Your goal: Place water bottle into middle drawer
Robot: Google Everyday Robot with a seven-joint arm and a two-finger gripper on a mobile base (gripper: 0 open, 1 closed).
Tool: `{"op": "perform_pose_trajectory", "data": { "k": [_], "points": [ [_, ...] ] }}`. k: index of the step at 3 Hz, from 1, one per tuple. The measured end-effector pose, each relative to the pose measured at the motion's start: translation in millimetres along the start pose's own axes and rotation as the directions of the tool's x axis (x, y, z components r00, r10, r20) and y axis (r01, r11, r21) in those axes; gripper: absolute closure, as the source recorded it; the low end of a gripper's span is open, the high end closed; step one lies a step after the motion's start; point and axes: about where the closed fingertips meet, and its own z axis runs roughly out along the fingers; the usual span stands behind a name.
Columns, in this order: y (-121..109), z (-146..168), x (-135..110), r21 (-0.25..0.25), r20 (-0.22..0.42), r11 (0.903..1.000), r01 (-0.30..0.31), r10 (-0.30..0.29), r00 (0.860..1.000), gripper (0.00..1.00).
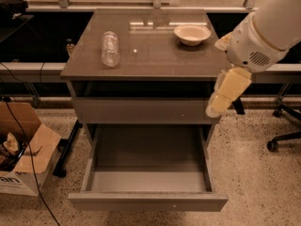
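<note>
- Down at the front, the wide grey middle drawer (148, 201) with its plain, handle-less front stands pulled well out of the cabinet, its boxy grey interior open to view.
- An open brown cardboard box (29, 147) sits on the speckled floor (254, 182) to the left of the drawer, with a thin black cable (23, 140) trailing across it.
- The cream-coloured two-finger gripper (214, 108) hangs at the cabinet's right front corner, below the bulky white arm (263, 36). It overlaps the right end of the upper grey drawer front (141, 109) and is above the open drawer's right side. It carries nothing, and it is fully parted.
- That upper front is closed, with a dark gap between it and the top.
- The glossy grey-brown cabinet top (155, 62) reflects light near its back edge.
- The small clear crinkled plastic water bottle (110, 48) lies on its side on the left part of that top, its length running front to back. Its ribbed wall catches pale highlights and the grey surface shows through it. Which end bears the cap cannot be made out. It is well apart from the gripper and outside the drawer.
- A shallow white bowl (192, 34) stands upright at the back right of the top, well apart from the bottle.
</note>
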Motion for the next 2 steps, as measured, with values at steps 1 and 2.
{"op": "perform_pose_trajectory", "data": {
  "k": [1, 2],
  "points": [
    [-26, 32, -19, -0.003, 0.069, 0.9998, -0.021, 0.021, 0.997, 0.0],
    [-55, 72, -36, -0.025, 0.11, 0.9996, -0.012, 0.014, 0.994, 0.0]
  ]
}}
